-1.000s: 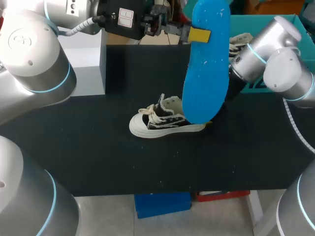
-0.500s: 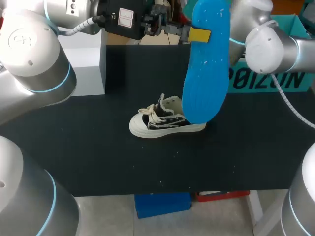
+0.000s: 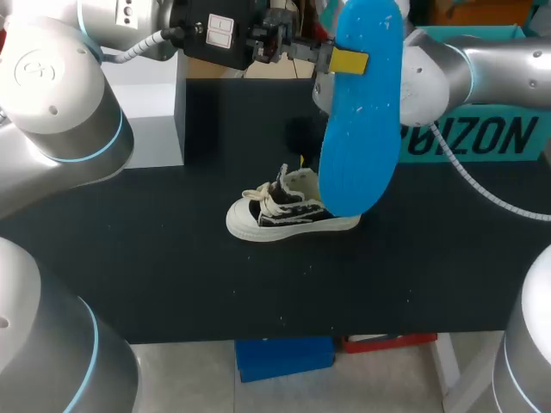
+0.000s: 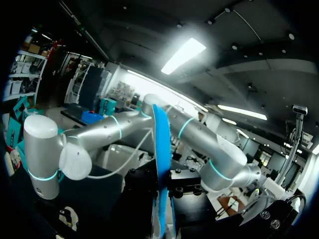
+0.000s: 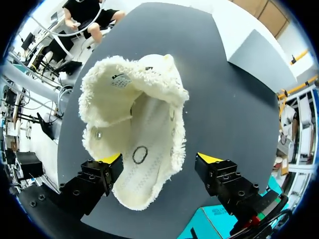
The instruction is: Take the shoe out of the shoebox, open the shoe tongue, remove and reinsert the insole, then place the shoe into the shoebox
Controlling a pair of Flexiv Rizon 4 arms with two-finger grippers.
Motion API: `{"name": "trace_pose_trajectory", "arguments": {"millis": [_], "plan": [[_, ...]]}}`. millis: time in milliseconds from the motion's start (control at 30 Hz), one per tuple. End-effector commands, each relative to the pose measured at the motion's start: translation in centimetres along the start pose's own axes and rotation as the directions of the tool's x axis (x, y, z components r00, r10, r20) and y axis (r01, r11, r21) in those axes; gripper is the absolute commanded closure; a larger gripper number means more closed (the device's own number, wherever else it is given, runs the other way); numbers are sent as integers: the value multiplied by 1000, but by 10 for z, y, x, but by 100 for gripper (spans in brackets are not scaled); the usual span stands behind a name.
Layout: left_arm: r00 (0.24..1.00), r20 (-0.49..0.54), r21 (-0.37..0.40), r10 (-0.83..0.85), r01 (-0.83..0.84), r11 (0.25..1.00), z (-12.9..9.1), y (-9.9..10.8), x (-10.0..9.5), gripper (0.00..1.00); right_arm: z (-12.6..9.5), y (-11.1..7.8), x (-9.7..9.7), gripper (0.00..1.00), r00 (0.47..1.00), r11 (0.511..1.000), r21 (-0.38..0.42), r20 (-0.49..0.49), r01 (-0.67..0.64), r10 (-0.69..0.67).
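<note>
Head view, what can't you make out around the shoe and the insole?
- Most of the right gripper: head view, behind the insole.
- Heel of the shoe: head view, covered by the insole's lower end.
- Inside of the shoebox: head view, blocked by the right arm.
- Rear finger of the left gripper: head view, behind the insole.

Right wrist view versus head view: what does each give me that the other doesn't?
Only the right wrist view: the fleecy inside of the shoe, seen from above, with the right gripper open and its yellow tips flanking the shoe. Only the head view: the blue insole held up by the left gripper, the shoe's laces and toe, and the teal shoebox. Both: the shoe standing on the black table.
</note>
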State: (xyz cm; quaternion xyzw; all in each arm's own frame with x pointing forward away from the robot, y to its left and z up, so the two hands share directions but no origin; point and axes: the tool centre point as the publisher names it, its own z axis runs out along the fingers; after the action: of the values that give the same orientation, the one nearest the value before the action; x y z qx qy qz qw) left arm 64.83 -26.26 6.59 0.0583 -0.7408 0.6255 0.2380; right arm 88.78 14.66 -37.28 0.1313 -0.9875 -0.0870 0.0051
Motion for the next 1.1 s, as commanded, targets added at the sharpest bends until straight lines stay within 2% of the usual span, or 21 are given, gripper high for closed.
{"name": "trace_pose_trajectory", "arguments": {"millis": [33,233,567,633,733,900,967,1000,1100], "plan": [[1000,2,2,0,0,1000,2,1,0,100,10,12,-12,8,1000,997,77,-20,14,-12],[1000,2,2,0,0,1000,2,1,0,100,17,19,-18,6,999,996,84,-26,34,-32],[1000,2,2,0,0,1000,2,1,0,100,32,21,-15,22,1000,996,83,-23,23,-22],[1000,2,2,0,0,1000,2,1,0,100,33,21,-14,36,1000,996,83,-21,23,-22],[1000,2,2,0,0,1000,2,1,0,100,36,23,-14,50,999,996,81,-22,27,-25],[1000,2,2,0,0,1000,2,1,0,100,38,24,-13,59,999,995,89,-26,39,-37],[1000,2,2,0,0,1000,2,1,0,100,38,24,-12,76,998,994,89,-27,55,-53],[1000,2,2,0,0,1000,2,1,0,100,37,24,-12,100,997,994,81,-38,74,-71],[1000,2,2,0,0,1000,2,1,0,100,37,24,-12,100,996,993,83,-47,83,-80]]}}
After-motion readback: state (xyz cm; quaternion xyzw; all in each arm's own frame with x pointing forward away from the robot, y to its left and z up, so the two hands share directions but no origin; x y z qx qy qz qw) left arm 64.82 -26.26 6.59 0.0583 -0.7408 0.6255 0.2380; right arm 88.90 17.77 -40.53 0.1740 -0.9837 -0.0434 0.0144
